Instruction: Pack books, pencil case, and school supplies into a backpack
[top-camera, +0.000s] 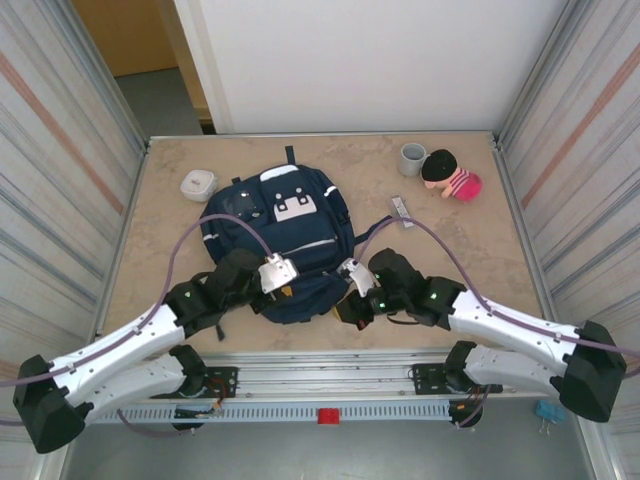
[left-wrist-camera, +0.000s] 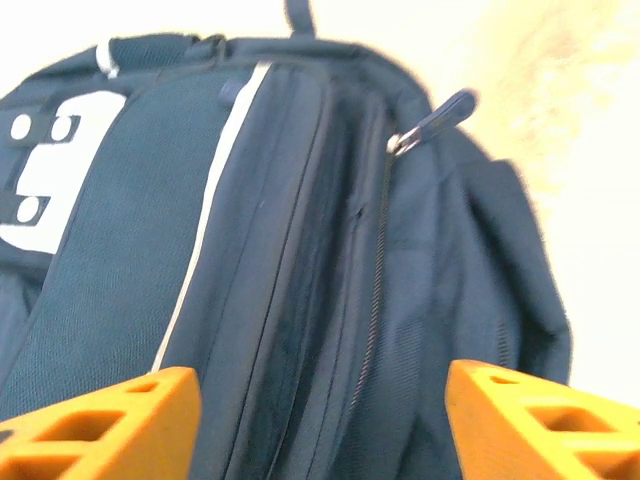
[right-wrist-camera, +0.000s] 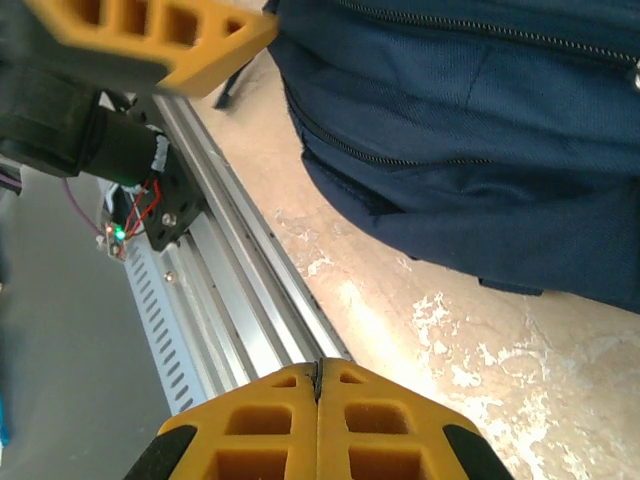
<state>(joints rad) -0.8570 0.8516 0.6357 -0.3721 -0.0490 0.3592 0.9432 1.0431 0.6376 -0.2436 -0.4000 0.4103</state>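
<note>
Lying flat at mid-frame of the top view, the navy backpack (top-camera: 290, 240) rests on the bench (top-camera: 500, 230). Its handle points to the upper edge and the white patches on its front pocket face up.

Left hand (top-camera: 278, 272): sits at the lower-left edge of the backpack. In the left wrist view the hand (left-wrist-camera: 322, 400) has its two orange fingers (left-wrist-camera: 110, 420) spread wide at the bottom corners. Nothing is between them, and the backpack fabric lies beneath. A zip pull (left-wrist-camera: 437, 120) stands out at the upper right of that frame.

Right hand (top-camera: 352, 272): sits at the lower-right edge of the backpack. In the right wrist view the hand (right-wrist-camera: 318, 365) is fully closed, finger against finger, with nothing caught between. The backpack's rounded edge shows at the upper right and a metal rail (right-wrist-camera: 230, 290) runs diagonally at lower left.

Other items, top view:
- Narrow grey-white bar (top-camera: 402, 211) on the bench, right of the backpack, apart from it.
- Grey cup (top-camera: 412, 157) and plush doll (top-camera: 452, 175) at upper right.
- Rounded white box (top-camera: 198, 184) at upper left, near the backpack's corner.
</note>
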